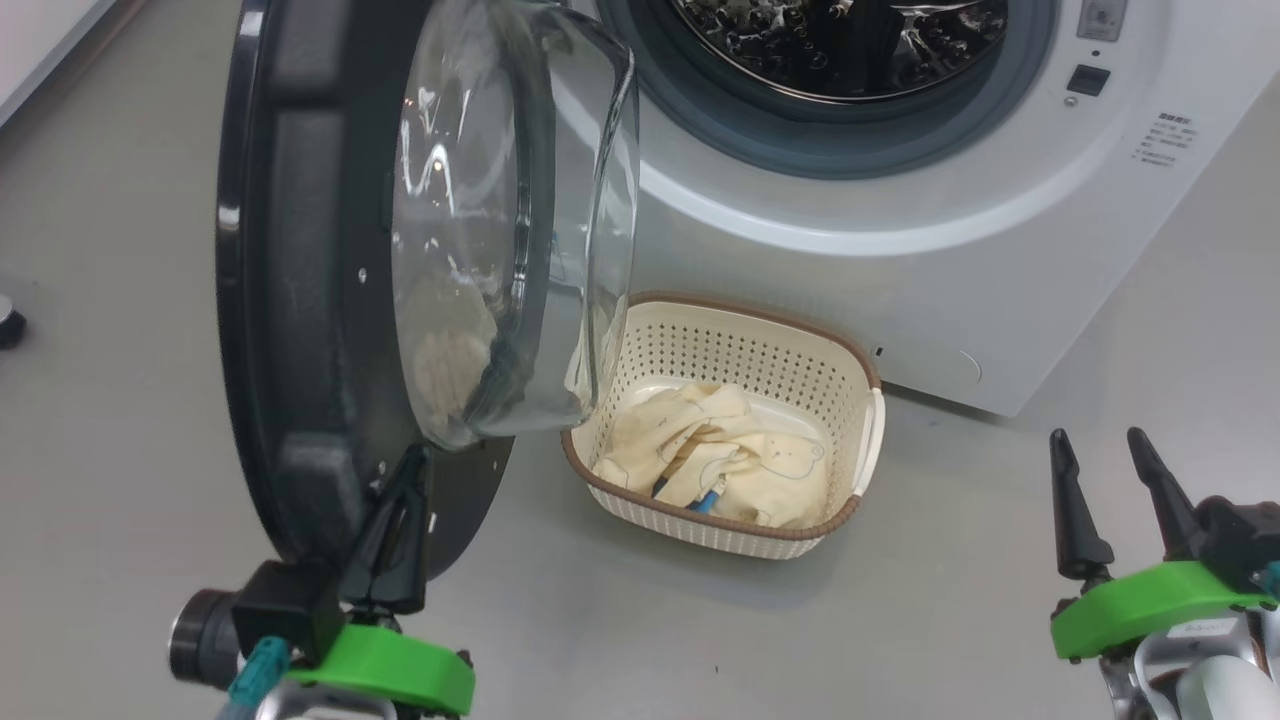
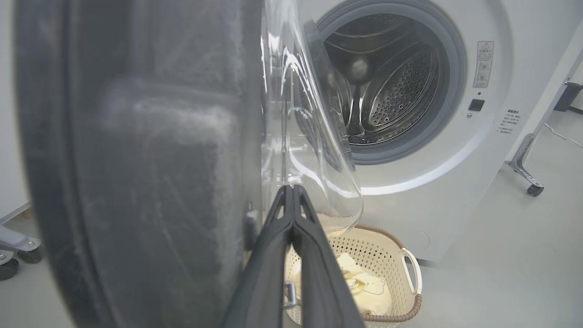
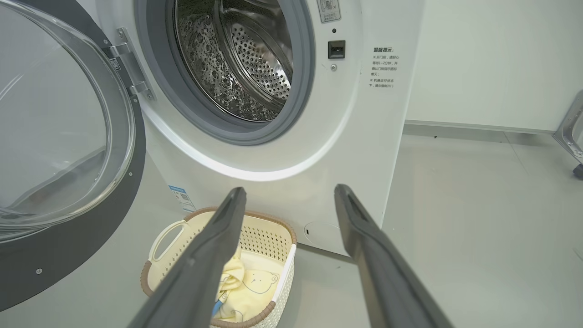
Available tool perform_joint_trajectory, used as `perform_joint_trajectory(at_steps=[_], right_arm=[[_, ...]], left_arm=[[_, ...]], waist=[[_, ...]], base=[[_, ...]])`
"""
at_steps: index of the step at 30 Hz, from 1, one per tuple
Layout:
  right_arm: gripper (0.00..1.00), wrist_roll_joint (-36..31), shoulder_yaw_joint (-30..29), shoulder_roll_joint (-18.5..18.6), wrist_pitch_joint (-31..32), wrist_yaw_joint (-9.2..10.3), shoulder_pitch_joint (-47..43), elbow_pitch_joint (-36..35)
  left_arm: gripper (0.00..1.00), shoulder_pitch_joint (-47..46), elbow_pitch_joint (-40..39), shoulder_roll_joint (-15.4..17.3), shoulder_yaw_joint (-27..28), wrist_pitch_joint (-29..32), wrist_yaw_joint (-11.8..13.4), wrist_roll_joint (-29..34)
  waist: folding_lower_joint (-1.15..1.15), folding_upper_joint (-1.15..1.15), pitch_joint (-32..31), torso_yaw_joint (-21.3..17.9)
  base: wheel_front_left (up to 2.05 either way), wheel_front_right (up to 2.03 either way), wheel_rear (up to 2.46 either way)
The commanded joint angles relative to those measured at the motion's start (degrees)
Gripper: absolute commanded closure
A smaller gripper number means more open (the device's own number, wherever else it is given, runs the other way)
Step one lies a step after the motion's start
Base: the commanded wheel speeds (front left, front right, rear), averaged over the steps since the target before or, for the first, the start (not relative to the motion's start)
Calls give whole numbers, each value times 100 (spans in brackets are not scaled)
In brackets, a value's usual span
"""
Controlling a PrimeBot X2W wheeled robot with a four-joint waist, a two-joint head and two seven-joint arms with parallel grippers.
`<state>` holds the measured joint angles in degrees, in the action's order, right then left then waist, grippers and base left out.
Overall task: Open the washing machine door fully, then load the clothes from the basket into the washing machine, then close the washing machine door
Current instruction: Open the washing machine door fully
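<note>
The washing machine door [image 1: 300,300] stands swung out to the left, edge-on to me, with its glass bowl [image 1: 520,220] bulging right over the basket's corner. My left gripper [image 1: 413,462] is shut with nothing held, its tips against the door's lower inner face beside the glass [image 2: 309,136]. The washing machine [image 1: 900,260] shows its drum [image 3: 237,59] uncovered. In front of it on the floor sits the basket [image 1: 760,350], holding cream clothes [image 1: 740,460]. My right gripper [image 1: 1097,440] hovers open to the basket's right, apart from it; its view looks over the basket [image 3: 268,228] and clothes [image 3: 250,291].
Grey floor spreads around the basket and to the right of the machine. A metal frame leg on a caster [image 2: 528,177] stands right of the washer. A small dark round object [image 1: 8,322] lies at the far left.
</note>
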<state>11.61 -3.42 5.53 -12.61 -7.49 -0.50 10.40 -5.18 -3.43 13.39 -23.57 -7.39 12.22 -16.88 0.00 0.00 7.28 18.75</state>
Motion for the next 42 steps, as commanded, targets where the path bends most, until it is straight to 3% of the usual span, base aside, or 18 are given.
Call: perform_joint_trajectory(at_steps=[1,23,42], right_arm=[[0,33,127,162,-11,0,142,-196],[0,24,129,503,484,0,275,-721],[0,34,147,803,882,0,596,-1196]], left_arm=[[100,-108,-113,179,378,-76,82,-52],[100,-1064,1271,450,1930,-599,275,-933],[100,-2174,2725,707,2626,-757,-162,-1107]], waist=[[0,0,-6,50],[0,0,545,264],[0,0,1131,187]], base=[[0,0,0],[0,0,0],[0,0,0]])
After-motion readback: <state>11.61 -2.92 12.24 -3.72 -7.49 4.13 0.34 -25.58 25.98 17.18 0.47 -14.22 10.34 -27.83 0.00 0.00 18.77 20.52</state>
